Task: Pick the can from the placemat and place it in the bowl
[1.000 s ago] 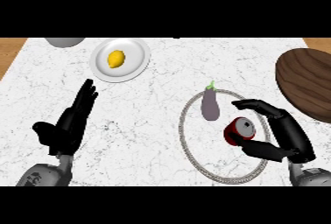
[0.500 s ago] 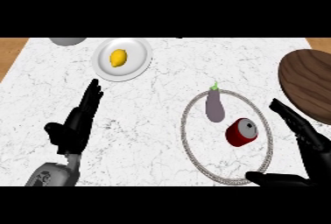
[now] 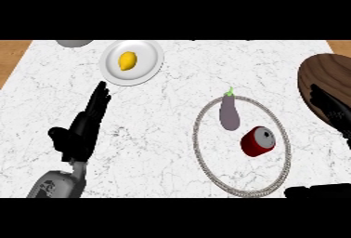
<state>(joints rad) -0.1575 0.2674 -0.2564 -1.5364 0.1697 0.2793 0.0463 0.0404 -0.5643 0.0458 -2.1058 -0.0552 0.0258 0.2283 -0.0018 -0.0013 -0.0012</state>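
Currently the right robot hand [image 3: 332,110] sits at the right edge, fingers straight and released, holding nothing; it overlaps the near-left part of the dark wooden bowl [image 3: 328,79]. A dark part of it also shows at the near right corner, just beside the placemat's near rim. Left robot hand [image 3: 86,123] rests on the near left, fingers straight and pointing far, released, nothing in it. Round placemat [image 3: 205,162] with a rope-like border lies on the white marble worktop [image 3: 165,139], right of centre. Red can [image 3: 258,141] stands upright inside the placemat, right half, well apart from both robot hands. Purple eggplant [image 3: 229,113] lies on the placemat's far-left part, just beside the can, stem pointing far. Far left: white plate [image 3: 152,68] carrying a lemon [image 3: 126,61]. Grey rounded object [image 3: 74,42] at the far edge, cut off, can't identify.
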